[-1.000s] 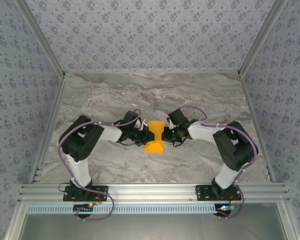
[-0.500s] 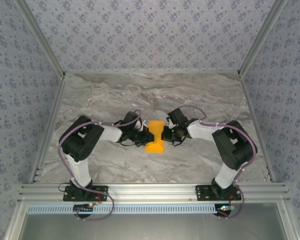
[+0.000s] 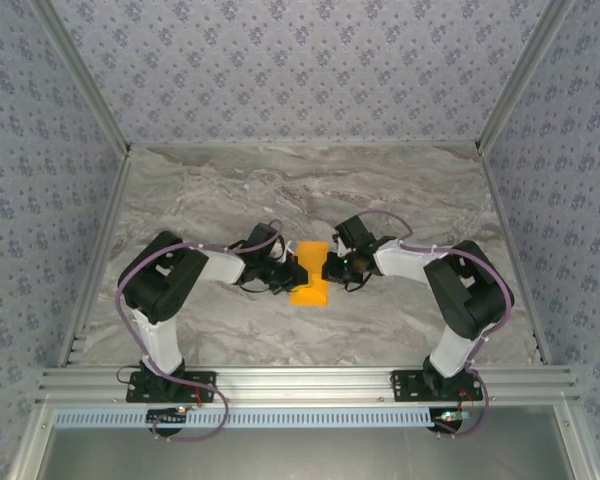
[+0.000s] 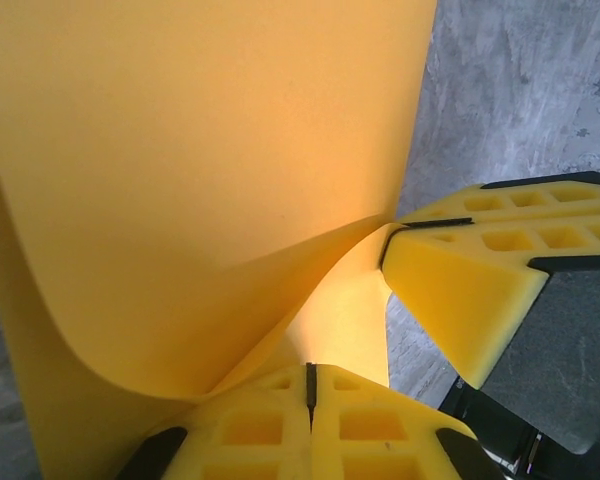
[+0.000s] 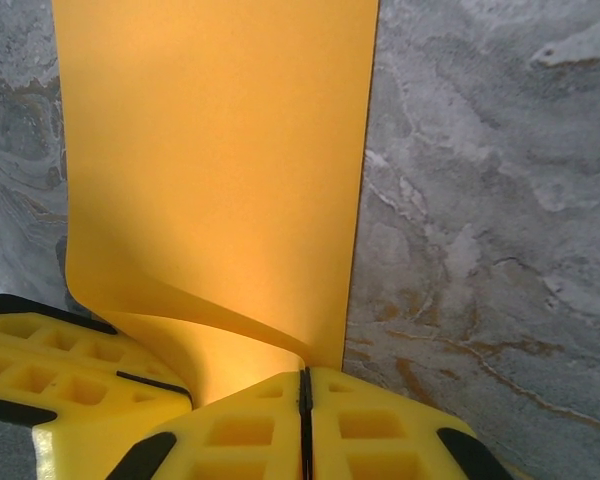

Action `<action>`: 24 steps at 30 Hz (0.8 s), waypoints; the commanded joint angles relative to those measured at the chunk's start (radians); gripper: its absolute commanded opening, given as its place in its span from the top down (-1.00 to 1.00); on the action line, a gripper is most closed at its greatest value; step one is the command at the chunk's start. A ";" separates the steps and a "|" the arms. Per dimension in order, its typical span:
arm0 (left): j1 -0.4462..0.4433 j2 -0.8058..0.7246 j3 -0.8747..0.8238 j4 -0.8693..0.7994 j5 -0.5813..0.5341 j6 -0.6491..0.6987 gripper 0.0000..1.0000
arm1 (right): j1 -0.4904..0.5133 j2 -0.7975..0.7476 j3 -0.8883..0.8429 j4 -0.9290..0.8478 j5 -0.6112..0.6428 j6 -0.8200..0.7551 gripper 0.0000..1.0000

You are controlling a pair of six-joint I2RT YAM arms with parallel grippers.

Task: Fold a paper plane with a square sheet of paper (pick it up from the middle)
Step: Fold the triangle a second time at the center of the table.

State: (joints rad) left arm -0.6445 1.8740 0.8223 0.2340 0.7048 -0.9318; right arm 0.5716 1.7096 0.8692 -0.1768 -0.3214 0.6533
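At the near edge, your two arm bases sit bolted to the aluminium rail (image 3: 310,382), left and right, and both arms reach inward to meet at the middle of the table (image 3: 400,190).

Your left gripper (image 4: 310,375) has its yellow pads pressed together. The near edge of the square sheet of paper (image 3: 310,290) runs into the seam between them, so it is pinching the sheet. From there the paper curls up and away in a smooth bend.

Your right gripper (image 5: 302,378) faces it from the right, just beside it. Its pads also meet with no gap showing, and the sheet's edge is caught at the seam, so it too is pinching the paper. The two grippers' fingertips come close to touching around the sheet.

The bright-orange paper sits between the grippers near the table's centre. Part of it is lifted and curved, and the rest stretches away over the grey marble surface. No sharp crease can be made out.

Beyond it, the far half of the table runs to the patterned walls (image 3: 300,70).
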 commanded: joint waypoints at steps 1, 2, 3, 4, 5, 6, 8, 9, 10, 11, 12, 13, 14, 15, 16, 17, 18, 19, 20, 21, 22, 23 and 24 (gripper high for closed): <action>-0.006 0.011 0.003 -0.118 -0.071 0.019 0.90 | -0.009 0.000 0.034 -0.060 0.022 -0.015 0.68; -0.006 0.011 0.005 -0.131 -0.079 0.020 0.90 | -0.009 -0.011 0.036 -0.065 0.021 -0.016 0.60; -0.006 0.012 0.004 -0.145 -0.088 0.020 0.91 | -0.010 -0.025 0.038 -0.072 0.024 -0.016 0.51; -0.006 0.010 0.004 -0.156 -0.097 0.021 0.91 | -0.012 -0.041 0.036 -0.078 0.027 -0.012 0.44; -0.006 0.010 0.003 -0.164 -0.104 0.019 0.92 | -0.017 -0.061 0.033 -0.079 0.028 -0.002 0.36; -0.007 0.011 0.000 -0.172 -0.111 0.018 0.92 | -0.020 -0.083 0.026 -0.081 0.032 0.007 0.31; -0.007 0.012 -0.001 -0.188 -0.127 0.010 0.93 | -0.022 -0.130 0.013 -0.085 0.040 0.011 0.29; -0.008 0.011 -0.002 -0.202 -0.137 0.006 0.94 | -0.019 -0.150 0.007 -0.089 0.041 0.012 0.29; -0.010 0.011 0.000 -0.220 -0.151 0.004 0.95 | -0.015 -0.169 0.001 -0.095 0.044 0.012 0.31; -0.009 0.010 0.001 -0.231 -0.160 0.001 0.95 | -0.009 -0.184 -0.004 -0.100 0.047 0.011 0.32; -0.011 0.010 0.001 -0.242 -0.166 -0.001 0.96 | -0.002 -0.197 -0.009 -0.104 0.049 0.009 0.37; -0.011 0.008 0.003 -0.256 -0.174 -0.004 0.96 | 0.006 -0.209 -0.017 -0.105 0.049 0.009 0.43; -0.012 0.005 0.005 -0.270 -0.183 -0.005 0.97 | 0.016 -0.214 -0.023 -0.102 0.045 0.009 0.52; -0.014 0.002 0.010 -0.292 -0.194 -0.002 0.98 | 0.026 -0.217 -0.028 -0.097 0.038 0.009 0.60; -0.017 -0.002 0.015 -0.312 -0.208 -0.003 0.98 | 0.037 -0.216 -0.033 -0.093 0.035 0.007 0.66; -0.020 -0.005 0.020 -0.335 -0.225 0.000 0.99 | 0.050 -0.214 -0.040 -0.080 0.032 0.007 0.70; -0.024 -0.010 0.027 -0.355 -0.242 0.002 1.00 | 0.062 -0.209 -0.051 -0.066 0.027 0.008 0.75; -0.028 -0.013 0.032 -0.369 -0.255 0.002 1.00 | 0.070 -0.205 -0.060 -0.053 0.019 0.008 0.79; -0.030 -0.016 0.038 -0.377 -0.265 0.002 1.00 | 0.079 -0.198 -0.067 -0.042 0.011 0.008 0.81; -0.035 -0.018 0.044 -0.385 -0.276 -0.001 1.00 | 0.088 -0.193 -0.075 -0.033 0.006 0.009 0.84; -0.040 -0.018 0.048 -0.391 -0.284 -0.002 1.00 | 0.095 -0.187 -0.080 -0.020 0.000 0.010 0.87; -0.045 -0.018 0.054 -0.399 -0.298 -0.005 1.00 | 0.104 -0.179 -0.085 -0.008 -0.012 0.012 0.88; -0.051 -0.017 0.058 -0.402 -0.309 -0.004 1.00 | 0.113 -0.167 -0.085 -0.002 -0.012 0.014 0.89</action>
State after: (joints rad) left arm -0.6861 1.8397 0.8944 0.0193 0.5457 -0.9291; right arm 0.6643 1.5127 0.7975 -0.2176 -0.3099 0.6655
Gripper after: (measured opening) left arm 0.054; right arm 0.069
